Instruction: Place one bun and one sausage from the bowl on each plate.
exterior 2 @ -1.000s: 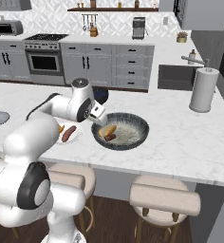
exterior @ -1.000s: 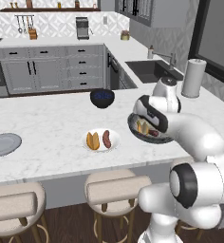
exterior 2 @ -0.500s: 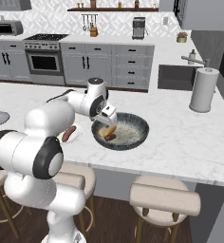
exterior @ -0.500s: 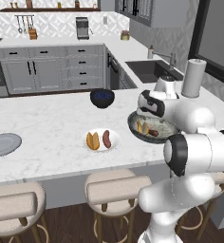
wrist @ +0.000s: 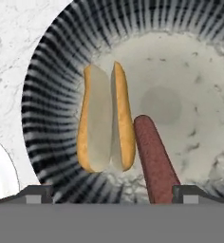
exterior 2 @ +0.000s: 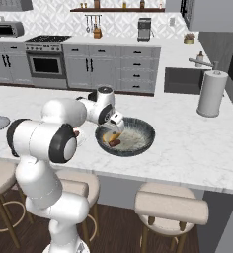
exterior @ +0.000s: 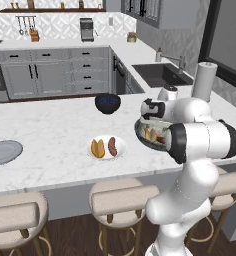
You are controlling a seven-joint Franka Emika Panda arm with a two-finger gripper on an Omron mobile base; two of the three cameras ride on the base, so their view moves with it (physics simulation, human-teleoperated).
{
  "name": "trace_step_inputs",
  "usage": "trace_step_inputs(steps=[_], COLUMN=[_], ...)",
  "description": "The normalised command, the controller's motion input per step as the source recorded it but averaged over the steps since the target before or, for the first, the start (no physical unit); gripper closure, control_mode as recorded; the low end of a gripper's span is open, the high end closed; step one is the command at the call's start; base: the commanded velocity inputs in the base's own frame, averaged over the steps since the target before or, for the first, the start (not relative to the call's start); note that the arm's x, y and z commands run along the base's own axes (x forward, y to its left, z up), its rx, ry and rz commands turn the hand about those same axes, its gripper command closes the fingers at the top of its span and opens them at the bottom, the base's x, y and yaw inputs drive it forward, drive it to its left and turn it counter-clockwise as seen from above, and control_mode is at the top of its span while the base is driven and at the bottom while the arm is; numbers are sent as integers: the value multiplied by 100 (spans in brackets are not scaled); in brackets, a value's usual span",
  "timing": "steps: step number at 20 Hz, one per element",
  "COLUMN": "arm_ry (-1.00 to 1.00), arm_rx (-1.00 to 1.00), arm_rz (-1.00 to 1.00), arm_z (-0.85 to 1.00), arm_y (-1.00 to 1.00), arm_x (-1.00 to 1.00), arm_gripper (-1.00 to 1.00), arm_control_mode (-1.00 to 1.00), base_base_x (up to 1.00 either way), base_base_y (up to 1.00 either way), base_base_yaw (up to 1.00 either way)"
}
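Kitchen: oven (exterior 2: 46,64), sink (exterior: 161,74), cabinets (exterior: 55,75).

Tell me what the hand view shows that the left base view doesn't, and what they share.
Hand view alone: the bun lies split side up, touching the sausage beside it, on the bowl's speckled inside; the dark finger tips stand wide apart.

Left base view alone: the white plate already carries a bun and a sausage; the grey-blue plate is bare; a dark-blue bowl stands behind.

Both: the bowl with its remaining bun and sausage, on the marble counter.
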Motion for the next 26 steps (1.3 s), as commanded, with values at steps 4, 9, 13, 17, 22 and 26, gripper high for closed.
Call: trace_step_inputs(steps=[4, 9, 13, 17, 22, 26], arm_ry=[1, 0, 3, 0, 0, 0], arm_rx=[0, 0, 0, 0, 0, 0], arm_rz=[2, 2, 4, 4, 4, 3], arm_z=[-39, -43, -52, -52, -50, -39], arm_y=[-9, -1, 0, 0, 0, 1], arm_x=[47, 46, 32, 28, 25, 15], arm_gripper=[-100, -100, -100, -100, -100, 100], arm_control_mode=[-100, -100, -100, -100, -100, -100], base_base_x=[0, 0, 0, 0, 0, 0], base_base_y=[0, 0, 0, 0, 0, 0], base_base_yaw=[0, 0, 0, 0, 0, 0])
